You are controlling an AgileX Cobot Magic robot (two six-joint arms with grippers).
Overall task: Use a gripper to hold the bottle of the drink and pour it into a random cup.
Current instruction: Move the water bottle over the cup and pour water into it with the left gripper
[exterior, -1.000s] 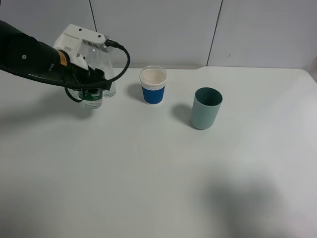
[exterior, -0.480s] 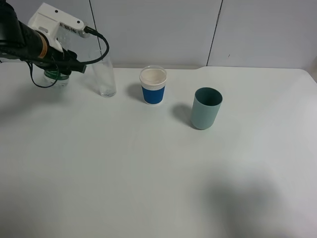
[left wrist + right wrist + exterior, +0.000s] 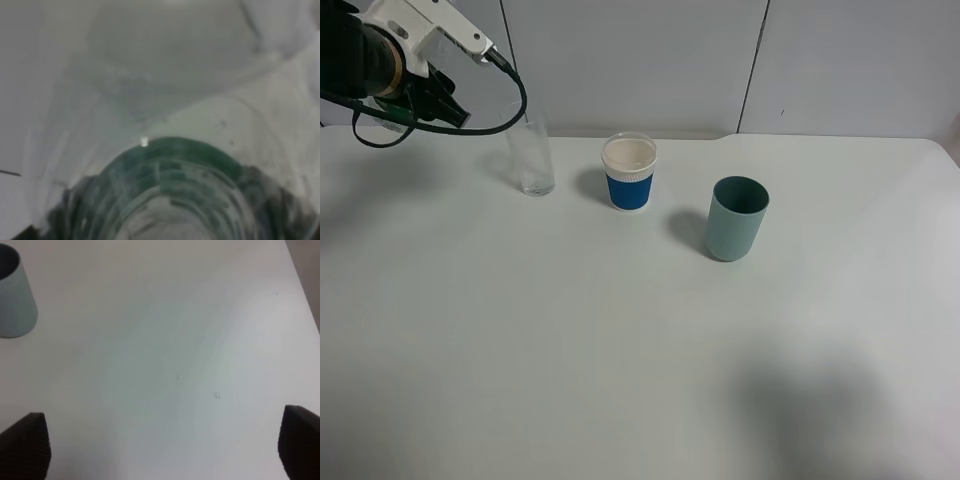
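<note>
**Overhead view, far left.** Your left gripper, black with a white bracket, is held up at the rear left corner of the white table. From here the arm hides almost everything in its jaws, so you cannot read the grip in this view.

**Left wrist view.** This view supplies what the overhead one lacks. The small clear plastic bottle with a dark green label fills the picture, pressed right up to the lens, its green band curving across the lower half. The jaws are closed tight on the bottle. The picture is blurred, and you cannot tell whether the bottle is upright or tilted.

**Overhead view, moving right.**
- The tall, narrow, clear drinking glass stands just right of the left gripper, apart from it.
- The white paper cup with a blue sleeve stands near the glass, not touching it.
- The teal-green plastic cup stands farther right and nearer the front, by itself.

All three are upright. The right arm does not appear in this view.

**Right wrist view.** Your right gripper shows only as two black fingertips, set wide apart with nothing between them but bare table. The plastic cup sits well away from the fingertips. Two tiny droplets, too small for the overhead view, lie on the table.
</note>
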